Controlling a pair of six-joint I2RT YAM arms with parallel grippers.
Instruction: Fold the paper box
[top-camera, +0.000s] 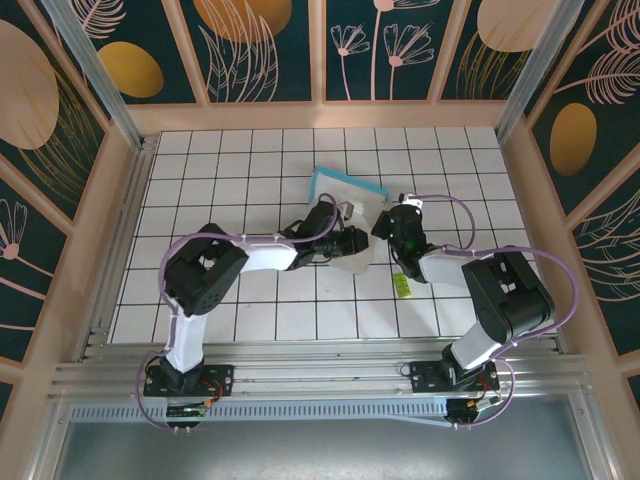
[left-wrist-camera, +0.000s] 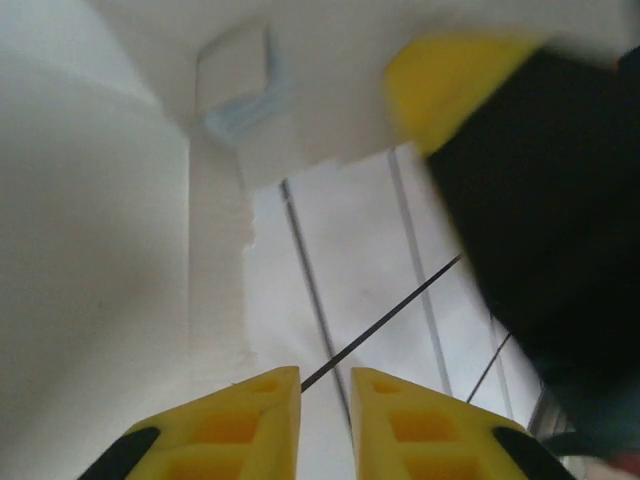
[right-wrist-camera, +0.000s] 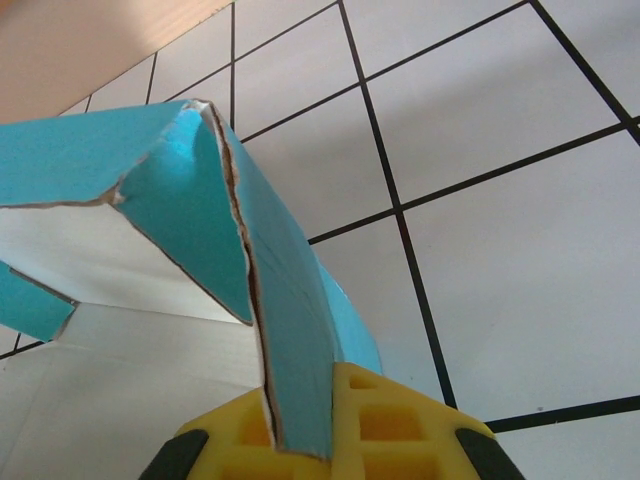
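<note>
1. When looking down from above, find the paper box (top-camera: 345, 192) near the middle of the white tiled table (top-camera: 250, 160)
2. Half folded, teal outside and white inside, with a teal strip along the far edge
3. Find the right gripper (top-camera: 386, 222) at the right end of the box, touching it
4. Up close, see its yellow fingers (right-wrist-camera: 390, 420) clamped tight on a thin teal wall of the box
5. Find the left gripper (top-camera: 362, 240) at the near side of the box, right beside a loose white part of it
6. Up close, see its yellow fingers (left-wrist-camera: 250, 420) a little apart, holding nothing, with bare tile and a black line in the gap
7. See white card just left of them, and a yellow finger (left-wrist-camera: 450, 80) of the right gripper up high on the right
8. Spot a small yellow-green slip (top-camera: 402, 285) flat on a tile near the right arm (top-camera: 500, 290), apart from the box
</note>
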